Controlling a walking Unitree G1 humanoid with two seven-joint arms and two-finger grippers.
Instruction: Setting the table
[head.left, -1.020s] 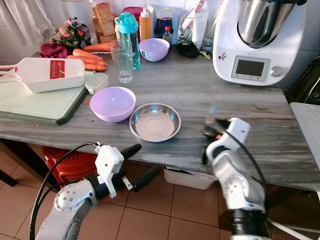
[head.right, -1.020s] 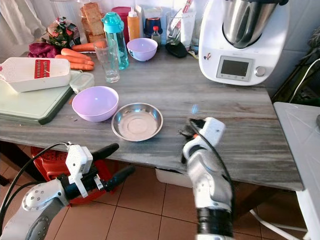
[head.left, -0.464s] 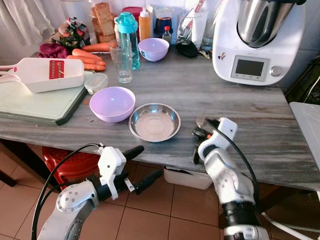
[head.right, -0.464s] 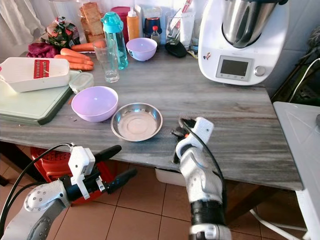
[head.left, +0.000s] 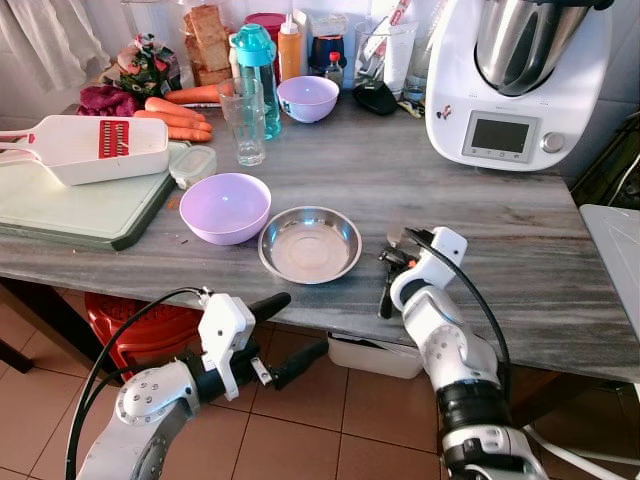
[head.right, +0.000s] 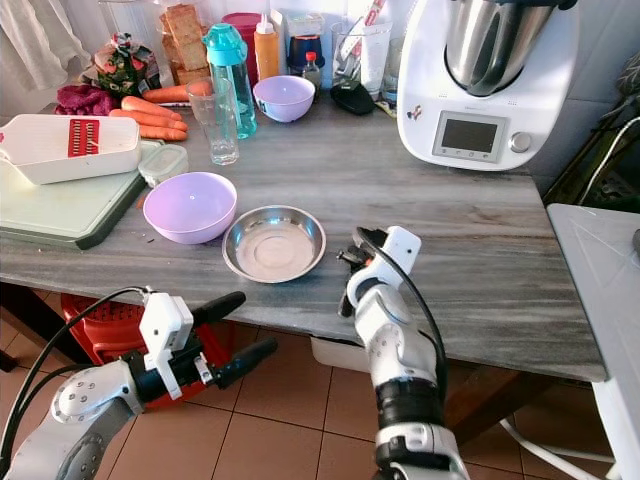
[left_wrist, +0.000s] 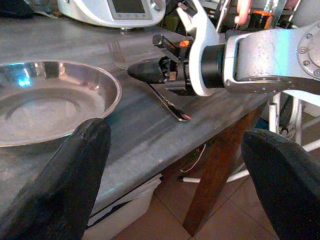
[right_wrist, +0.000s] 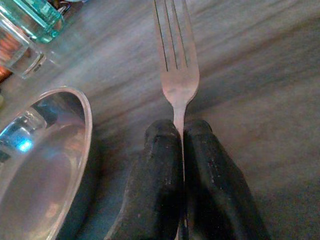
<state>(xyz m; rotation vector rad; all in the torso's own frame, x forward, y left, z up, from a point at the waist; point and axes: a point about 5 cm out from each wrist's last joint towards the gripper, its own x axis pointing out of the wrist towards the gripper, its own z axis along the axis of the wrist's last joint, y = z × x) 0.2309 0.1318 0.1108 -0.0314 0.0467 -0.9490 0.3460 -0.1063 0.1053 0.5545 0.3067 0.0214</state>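
Right end effector (right_wrist: 181, 150) clenched on fork (right_wrist: 176, 65) beside steel plate (head.right: 274, 244); left end effector (head.left: 285, 325) released.

Carrots (head.left: 178, 113), a grater (head.left: 85, 148), perhaps bread (head.left: 208, 40).

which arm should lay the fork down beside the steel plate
Right. The right gripper is already shut on the fork, low over the table just right of the steel plate. The left gripper is open in front of the table edge, holding nothing.

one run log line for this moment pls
step: placing fork | right hand: shut on fork, right of steel plate | left hand: open, in front of table edge
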